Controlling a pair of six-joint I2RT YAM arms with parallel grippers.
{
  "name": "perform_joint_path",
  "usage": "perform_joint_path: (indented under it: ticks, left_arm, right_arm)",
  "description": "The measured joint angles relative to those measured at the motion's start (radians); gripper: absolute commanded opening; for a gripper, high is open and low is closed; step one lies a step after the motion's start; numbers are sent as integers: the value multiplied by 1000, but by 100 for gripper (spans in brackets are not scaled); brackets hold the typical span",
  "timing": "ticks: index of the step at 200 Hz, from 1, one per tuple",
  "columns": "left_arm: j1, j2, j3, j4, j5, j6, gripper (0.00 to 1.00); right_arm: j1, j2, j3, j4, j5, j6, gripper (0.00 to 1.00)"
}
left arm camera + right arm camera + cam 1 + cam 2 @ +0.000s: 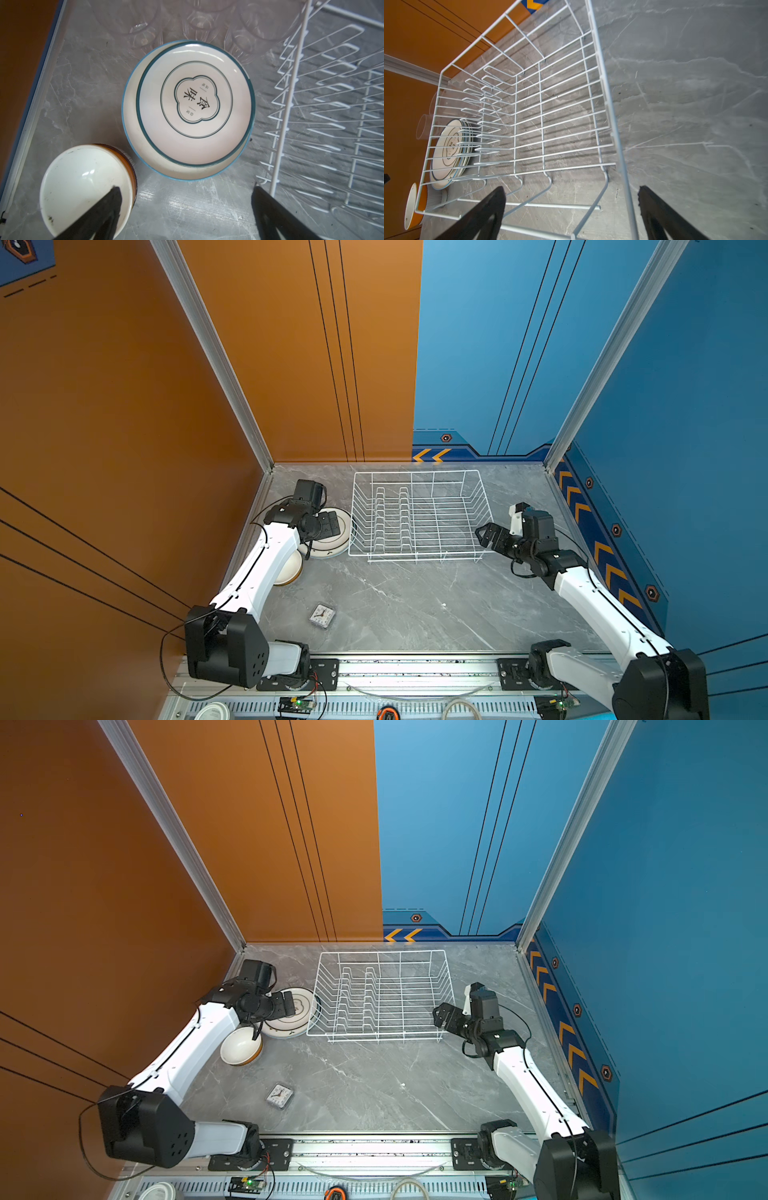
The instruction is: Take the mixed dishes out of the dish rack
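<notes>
Boxy white-wire dish rack (415, 516) — round glossy plates (187, 110) beside

orange wall (104, 406) with black lines | blue wall (706, 406) with yellow chevrons (604, 549) | grey marble tabletop (415, 605) | aluminium corner posts (210, 344)

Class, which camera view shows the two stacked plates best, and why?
The left wrist view: the stacked plates fill the centre, face-up, with printed characters readable. In both top views they are small and partly covered by the left gripper. The right wrist view shows them obliquely through the dish rack wires.
</notes>
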Motion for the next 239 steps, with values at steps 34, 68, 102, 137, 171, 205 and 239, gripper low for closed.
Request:
perform_joint_path:
  ticks: [34, 68, 102, 137, 171, 205, 239]
  left_arm:
    - [-14, -193, -240, 309, -84, 7, 98]
    - [-16, -255, -529, 713, -174, 71, 98]
    - [5, -175, -618, 978, -196, 182, 98]
    - [16, -98, -634, 1178, -196, 288, 98]
    - [51, -49, -686, 1304, -184, 341, 98]
    - [97, -18, -708, 1351, -164, 355, 98]
    - [103, 48, -713, 1402, -155, 361, 98]
  right_arm:
    - [-40, -59, -37, 72, 207, -37, 100]
    - [-80, -58, -170, 360, 411, -90, 100]
    - [-108, 83, -246, 633, 500, -154, 100]
    - [-107, 161, -291, 814, 585, -242, 100]
    - [-107, 190, -305, 860, 646, -291, 100]
    - [-100, 248, -322, 919, 695, -309, 100]
    - [-105, 337, -330, 966, 706, -313, 100]
